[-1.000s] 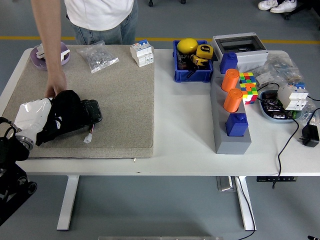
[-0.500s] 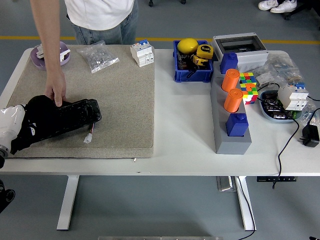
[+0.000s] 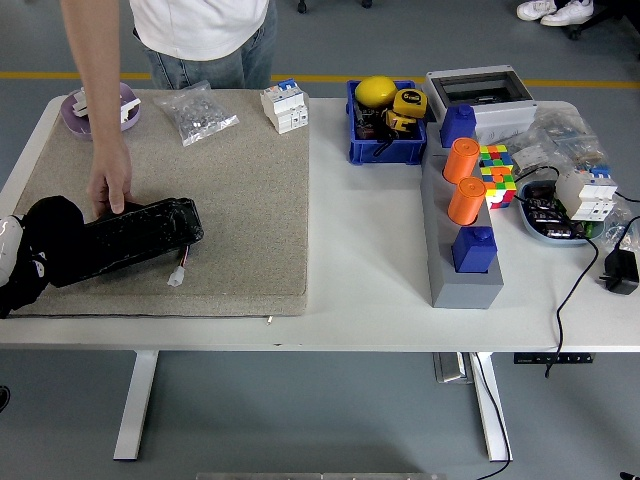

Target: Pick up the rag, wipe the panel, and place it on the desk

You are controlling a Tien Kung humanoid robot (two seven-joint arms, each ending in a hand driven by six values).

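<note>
Rag, black cloth (image 3: 45, 235), lower left of frame, bunched under left hand (image 3: 12, 262) on glossy black panel (image 3: 130, 237); grip indiscernible. Advise even pressure, full-length strokes.

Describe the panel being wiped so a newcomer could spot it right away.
Start at the big beige mat covering the left half of the white table. Near its front left corner lies the panel, a long, flat, glossy black slab with a small white plug on a wire beside it. A person's hand rests on its far edge, and the black rag sits at its left end.
</note>
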